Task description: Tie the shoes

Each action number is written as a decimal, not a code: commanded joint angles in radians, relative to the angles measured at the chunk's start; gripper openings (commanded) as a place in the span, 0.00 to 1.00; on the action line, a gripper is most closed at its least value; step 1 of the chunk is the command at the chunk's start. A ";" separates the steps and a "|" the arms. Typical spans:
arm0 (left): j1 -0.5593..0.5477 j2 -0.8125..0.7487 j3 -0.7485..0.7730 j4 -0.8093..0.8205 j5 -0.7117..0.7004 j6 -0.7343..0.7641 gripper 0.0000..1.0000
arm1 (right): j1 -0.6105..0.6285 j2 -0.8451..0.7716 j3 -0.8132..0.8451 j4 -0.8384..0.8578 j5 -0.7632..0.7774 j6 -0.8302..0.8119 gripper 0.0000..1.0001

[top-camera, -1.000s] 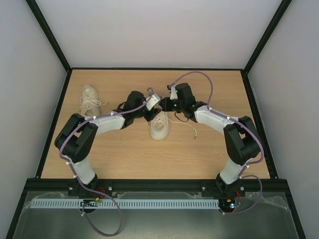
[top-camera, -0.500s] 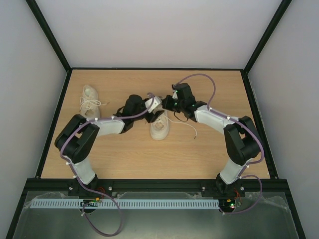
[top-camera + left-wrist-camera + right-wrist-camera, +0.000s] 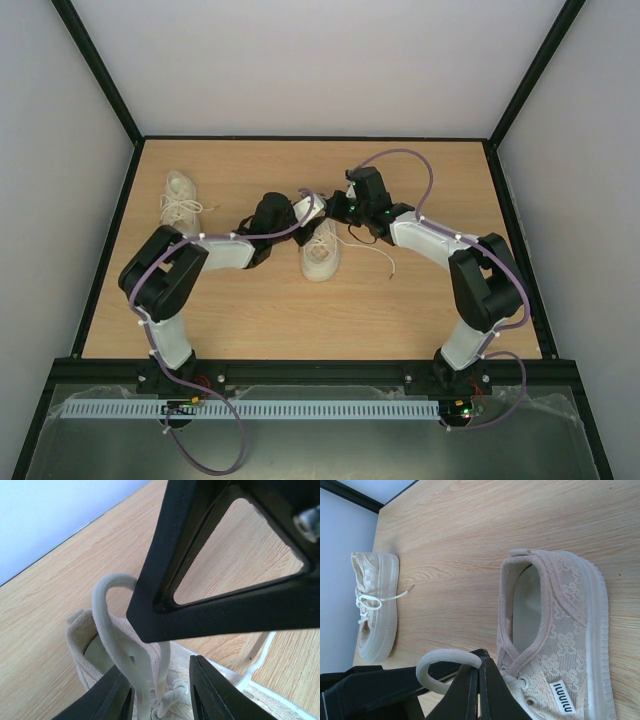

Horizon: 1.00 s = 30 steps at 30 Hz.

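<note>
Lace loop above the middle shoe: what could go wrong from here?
The lace loop seems pinched only at the very tips of the right tool, so it may slip free. The left tool, jaws apart around the strands, sits very close to the right tool; they could bump. Nothing pins the shoe, so a pull might drag it.

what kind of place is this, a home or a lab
Likely a robot lab test cell: a wooden table boxed in by plain white panels, a left arm and right arm bolted at its near edge, working on shoes.
</note>
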 commanded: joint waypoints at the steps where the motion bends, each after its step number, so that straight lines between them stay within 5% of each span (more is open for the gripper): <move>1: 0.003 0.030 0.047 0.025 0.002 -0.001 0.31 | 0.001 -0.020 0.019 0.000 -0.021 0.016 0.01; 6: 0.002 0.044 0.065 0.009 0.013 0.004 0.27 | 0.003 -0.025 0.014 0.001 -0.032 0.013 0.01; 12: 0.002 0.046 0.075 -0.017 0.029 0.008 0.04 | 0.003 -0.034 0.011 -0.001 -0.030 0.012 0.01; 18: 0.002 0.030 0.061 -0.026 0.035 0.003 0.02 | 0.003 -0.050 0.019 -0.030 -0.008 -0.015 0.02; 23: 0.002 0.021 0.063 -0.042 0.032 0.007 0.03 | 0.002 -0.064 0.086 -0.217 0.072 -0.105 0.41; 30: 0.001 0.012 0.075 -0.091 0.024 0.033 0.03 | -0.016 -0.209 0.109 -0.607 0.424 -0.242 0.61</move>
